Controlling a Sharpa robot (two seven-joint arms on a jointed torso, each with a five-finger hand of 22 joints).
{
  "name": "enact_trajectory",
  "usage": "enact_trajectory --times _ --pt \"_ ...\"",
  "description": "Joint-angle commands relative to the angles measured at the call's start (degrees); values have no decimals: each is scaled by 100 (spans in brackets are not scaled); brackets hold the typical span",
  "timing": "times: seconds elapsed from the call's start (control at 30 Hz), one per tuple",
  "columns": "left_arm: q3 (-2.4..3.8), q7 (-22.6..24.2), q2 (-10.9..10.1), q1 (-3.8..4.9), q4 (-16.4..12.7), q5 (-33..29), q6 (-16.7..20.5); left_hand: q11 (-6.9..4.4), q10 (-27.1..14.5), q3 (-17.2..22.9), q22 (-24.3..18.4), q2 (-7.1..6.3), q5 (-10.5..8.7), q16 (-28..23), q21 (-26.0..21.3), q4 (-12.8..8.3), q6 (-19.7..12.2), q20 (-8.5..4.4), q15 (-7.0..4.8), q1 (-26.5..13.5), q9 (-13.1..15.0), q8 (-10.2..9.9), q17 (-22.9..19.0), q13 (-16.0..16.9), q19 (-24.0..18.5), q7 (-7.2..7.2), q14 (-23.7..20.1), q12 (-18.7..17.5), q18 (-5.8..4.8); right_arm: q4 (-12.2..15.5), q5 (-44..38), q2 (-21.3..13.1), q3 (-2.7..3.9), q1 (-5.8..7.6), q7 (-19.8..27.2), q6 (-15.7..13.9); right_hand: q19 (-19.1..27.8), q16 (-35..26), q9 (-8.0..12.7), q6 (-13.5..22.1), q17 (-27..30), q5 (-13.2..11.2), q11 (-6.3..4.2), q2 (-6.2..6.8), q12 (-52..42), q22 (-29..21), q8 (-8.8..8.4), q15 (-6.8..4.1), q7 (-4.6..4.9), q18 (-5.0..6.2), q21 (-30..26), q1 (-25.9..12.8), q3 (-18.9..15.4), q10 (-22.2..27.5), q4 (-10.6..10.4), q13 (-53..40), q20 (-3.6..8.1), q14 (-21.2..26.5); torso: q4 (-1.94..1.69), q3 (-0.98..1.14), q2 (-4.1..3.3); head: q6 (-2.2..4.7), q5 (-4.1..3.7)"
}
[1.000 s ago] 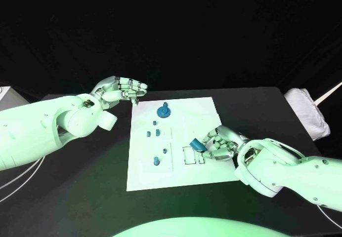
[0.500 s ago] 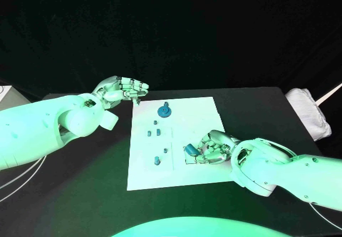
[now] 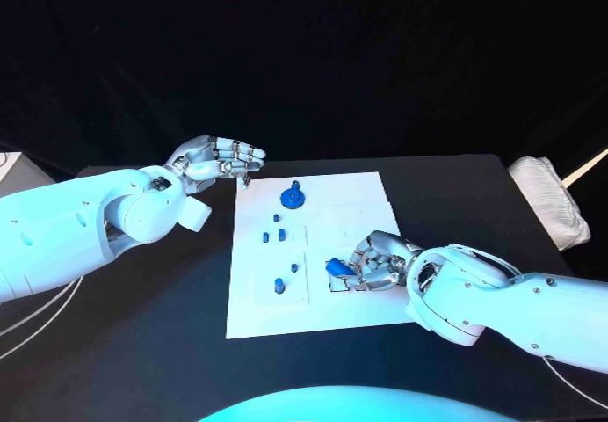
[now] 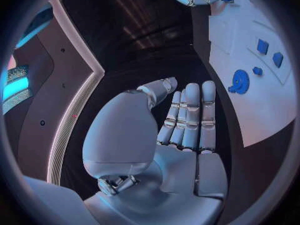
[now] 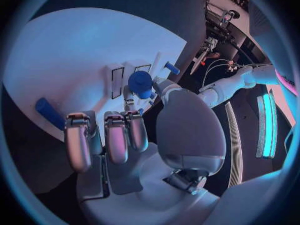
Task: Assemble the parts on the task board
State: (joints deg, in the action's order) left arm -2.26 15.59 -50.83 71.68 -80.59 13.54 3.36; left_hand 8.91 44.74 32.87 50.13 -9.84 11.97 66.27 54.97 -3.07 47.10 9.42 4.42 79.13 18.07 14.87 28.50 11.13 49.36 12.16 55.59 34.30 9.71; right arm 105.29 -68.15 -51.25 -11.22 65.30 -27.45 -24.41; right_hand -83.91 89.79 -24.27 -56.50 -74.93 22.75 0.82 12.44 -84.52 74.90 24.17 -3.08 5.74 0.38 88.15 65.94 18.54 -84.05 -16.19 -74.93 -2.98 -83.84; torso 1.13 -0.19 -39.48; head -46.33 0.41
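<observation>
Right hand (image 3: 370, 266): it pinches a small blue part (image 3: 337, 265) between thumb and fingers, low over the near-right area of the task board (image 3: 260, 312). In your right wrist view the part (image 5: 140, 83) sits at the fingertips, just above two outlined rectangular slots (image 5: 117, 82).
Left hand (image 3: 218, 160): you have it parked off the board's far-left corner, above the bench (image 3: 152, 343). The head view shows the fingers curled in; the left wrist view shows them laid straight and close together with nothing in them (image 4: 187, 120). I cannot tell its state for sure, only that it carries nothing.
Task's things: a blue gear-shaped part (image 3: 292, 199) stands at the board's far end. Small blue pieces (image 3: 280, 234) lie mid-board, with one more (image 3: 278, 284) nearer you.
Step, as I judge it: you are lining the held part up with a slot before seating it.
Risk, misalignment: the hand hides the slots from your head view, so you could press the part down tilted or beside its slot and jam it.
Risk, slip: the pinch looks shallow; pushing hard could roll the part out of the fingertips.
Risk, board shift: nothing holds the board, so a sideways push may slide it and disturb the loose pieces.
Risk, neighbours: your other fingers hang near the board and could catch a nearby piece.
</observation>
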Motion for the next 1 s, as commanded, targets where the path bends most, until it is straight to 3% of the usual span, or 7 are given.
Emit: enact_trajectory --times 0.03,0.13,0.17,0.2,0.5,0.73,1.0 --pt "3 13 1 3 -19 -19 -81 -13 -42 12 -8 23 30 32 -26 37 -43 32 -3 -56 -6 30 -6 7 -1 5 -34 26 89 -36 -178 33 -8 -17 -50 68 -546 5 -9 -125 -1470 -47 -49 -80 0 1423 44 -36 -113 8 -29 -77 3 -137 -35 -940 38 -607 0 6 -3 -7 8" --pt "3 6 0 3 -20 -19 -84 -13 -42 12 -8 23 30 32 -26 37 -43 32 -3 -56 -6 30 -6 7 -1 5 -34 26 89 -38 -167 51 -8 -23 -46 123 -547 10 -12 -118 -1481 60 -45 -27 6 1426 73 -31 -115 7 -26 -549 -200 -141 -49 -947 35 -610 3 7 3 -14 13" --pt "3 4 0 3 -20 -19 -86 -13 -42 12 -8 23 30 32 -26 37 -43 32 -3 -56 -6 30 -6 7 -1 5 -34 26 89 -37 -163 56 -8 -26 -44 133 -550 9 -23 -111 -1479 408 -56 -38 6 1429 102 -40 -123 6 -19 -811 -314 -147 -39 -956 44 -610 3 6 3 -14 11" --pt "3 2 0 3 -21 -19 -87 -13 -42 12 -8 23 30 32 -26 37 -43 32 -3 -56 -6 30 -6 7 -1 5 -34 26 89 -36 -161 61 -8 -28 -43 140 -551 9 -26 -108 -1479 447 -57 -44 5 1431 110 -43 -127 5 -14 -838 -334 -149 -44 -960 45 -609 3 8 3 -14 10" --pt "3 -2 -2 3 -20 -18 -89 -13 -42 12 -8 23 30 32 -26 37 -43 32 -3 -56 -6 30 -6 7 -1 5 -34 26 89 -32 -233 58 -8 -37 -42 193 -552 8 -36 -111 -1476 452 -66 -154 -21 1432 143 -51 -138 4 -13 -917 -357 -176 -53 -993 53 -609 7 4 6 -12 1" --pt "3 -3 -2 3 -20 -18 -90 -13 -42 12 -8 23 30 32 -26 37 -43 32 -3 -56 -6 30 -6 7 -1 5 -34 26 89 -2 -256 41 -8 -44 -7 238 -566 21 -65 -121 -1507 257 -91 -222 -53 1451 254 -71 -165 -5 30 -1564 -822 -222 -65 -1054 71 -616 8 5 2 -11 4" --pt "3 -5 -6 3 -14 -16 -88 -12 -49 13 -13 23 33 34 -33 42 -50 33 -1 -60 -7 35 -7 7 -2 6 -40 35 88 38 -308 -7 -8 -49 27 238 -565 21 -68 -106 -1507 129 -92 -300 -46 1450 282 -73 -167 -4 25 -1632 -987 -224 -64 -1059 74 -616 3 7 5 -29 10"
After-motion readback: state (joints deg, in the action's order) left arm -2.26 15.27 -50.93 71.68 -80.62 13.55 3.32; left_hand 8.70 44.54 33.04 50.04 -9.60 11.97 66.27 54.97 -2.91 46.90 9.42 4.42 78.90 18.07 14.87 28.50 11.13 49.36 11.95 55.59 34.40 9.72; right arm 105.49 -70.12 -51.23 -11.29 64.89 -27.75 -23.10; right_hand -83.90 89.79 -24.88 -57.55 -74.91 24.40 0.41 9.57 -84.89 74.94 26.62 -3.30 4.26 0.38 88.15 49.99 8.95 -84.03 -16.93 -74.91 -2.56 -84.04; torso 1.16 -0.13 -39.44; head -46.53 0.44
